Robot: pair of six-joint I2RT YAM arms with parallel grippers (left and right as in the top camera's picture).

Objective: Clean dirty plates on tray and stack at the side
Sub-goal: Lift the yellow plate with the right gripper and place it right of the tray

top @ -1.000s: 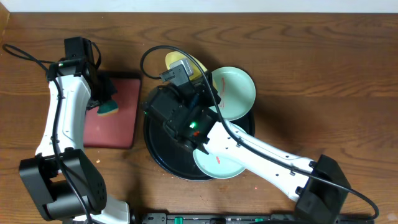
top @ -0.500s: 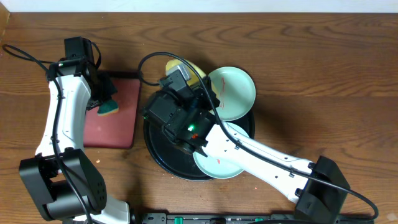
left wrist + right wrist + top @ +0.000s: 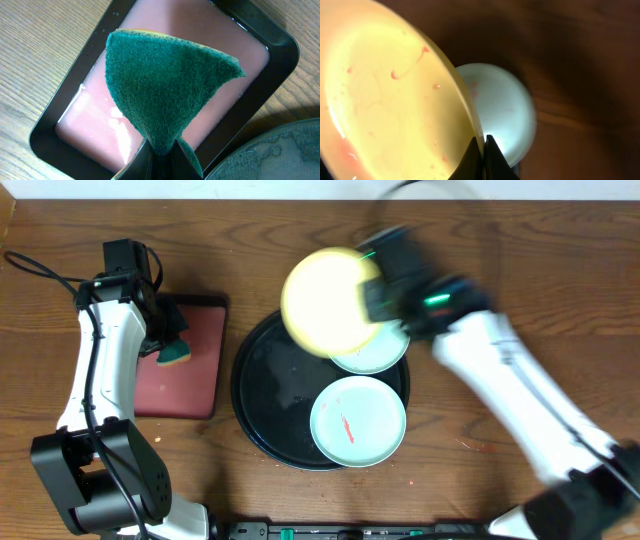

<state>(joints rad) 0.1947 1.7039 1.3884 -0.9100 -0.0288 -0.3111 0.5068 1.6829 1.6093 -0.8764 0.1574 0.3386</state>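
The right claw (image 3: 482, 149) pinches the rim of the yellow plate (image 3: 322, 302) and holds it tilted above the tray (image 3: 262, 420), quickly carrying it away to the right. The left claw (image 3: 159, 152) grips a green sponge (image 3: 160, 95) over the red tray (image 3: 200, 30). The near mint plate (image 3: 358, 420) lies in the tray. The far mint plate (image 3: 388, 352) is partly hidden. The right arm is blurred overhead.

Soft even light overhead; yellow plate (image 3: 325, 302) and right arm (image 3: 500, 370) motion-blurred.
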